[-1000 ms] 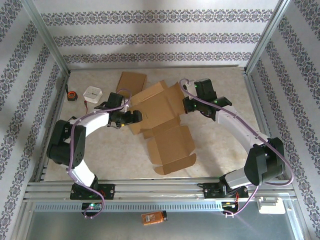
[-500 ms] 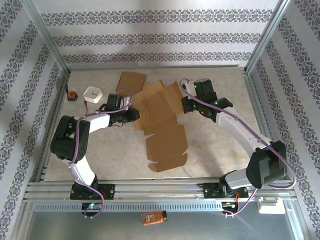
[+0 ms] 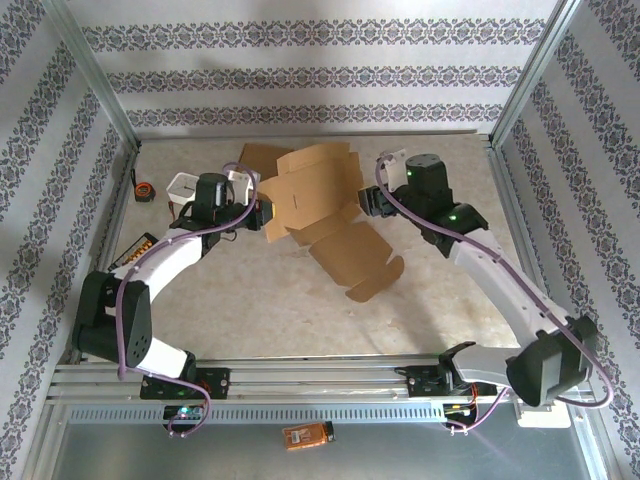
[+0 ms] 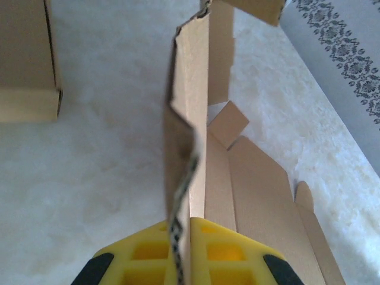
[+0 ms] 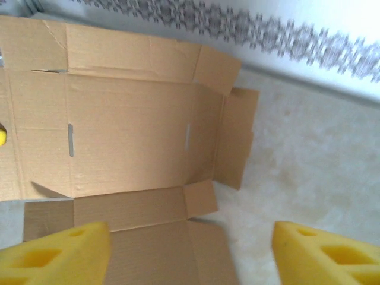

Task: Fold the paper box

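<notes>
The left gripper (image 3: 262, 214) is shut tight. Its two yellow fingers (image 4: 219, 252) pinch the left edge of the paper box (image 3: 320, 190). The right gripper (image 5: 190, 237) is wide open and has nothing in it. It hangs close by the right side of the box, with its yellow fingers far apart.

The box is one big brown sheet, all opened out. The back part is lifted up and tilted. The front part lies on the table and reaches toward the arms, with a little flap at its near end. In the right wrist view I see two thin slots cut in the big panel.

There are two arms and two grippers. There are two pieces of cardboard: the box, and a flat piece (image 3: 262, 156) lying behind it near the back wall. There is one small white box (image 3: 185, 186) just behind the left gripper, and one tape measure (image 3: 145, 190) to the left of that, near the left edge.

The table (image 3: 240, 300) is pale and cloudy, like stone. Silver metal bars (image 3: 95, 95) stand at the corners. The walls (image 3: 320, 70) have white paper with bands of grey flowers.
</notes>
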Motion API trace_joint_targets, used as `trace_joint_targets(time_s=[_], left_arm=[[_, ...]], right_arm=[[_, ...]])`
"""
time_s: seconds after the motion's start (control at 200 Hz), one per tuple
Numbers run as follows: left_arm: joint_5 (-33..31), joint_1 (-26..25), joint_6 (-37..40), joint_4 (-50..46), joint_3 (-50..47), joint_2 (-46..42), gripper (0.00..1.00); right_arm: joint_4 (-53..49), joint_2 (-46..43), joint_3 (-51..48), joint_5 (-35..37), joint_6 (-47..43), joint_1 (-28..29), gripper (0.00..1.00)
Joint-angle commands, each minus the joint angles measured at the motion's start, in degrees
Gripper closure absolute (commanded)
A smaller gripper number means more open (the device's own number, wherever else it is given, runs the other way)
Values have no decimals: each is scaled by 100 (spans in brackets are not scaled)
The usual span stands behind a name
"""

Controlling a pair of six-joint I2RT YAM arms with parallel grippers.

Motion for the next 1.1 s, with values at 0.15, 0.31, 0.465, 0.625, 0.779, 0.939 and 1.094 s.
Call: trace_joint_targets(time_s=[0.15, 0.31, 0.465, 0.625, 0.779, 0.939, 1.094], left_arm=[[-237, 14, 1640, -481, 98, -641, 100], [-540, -7, 2357, -488, -186, -1013, 100], [-372, -56, 2616, -312, -301, -1075, 100], [-360, -174, 2935, -272, -338, -1120, 100], [-403, -201, 3039, -194, -362, -1172, 100], [-452, -226, 3170, -277, -343, -1178, 100], [-497, -237, 3198, -234, -342, -1181, 100]], right_arm=[[1089, -130, -80, -910, -2772, 50, 17], [998, 232, 180, -1611, -4628, 156, 24], [1001, 768, 583, -2010, -5790, 160, 27], [966, 1501, 1240, -2123, -6435, 36, 25], [244, 2085, 1892, -2800, -6679, -153, 48], [-330, 2566, 2445, -3108, -6798, -336, 51], [-1210, 3013, 3021, -3645, -6951, -412, 55]])
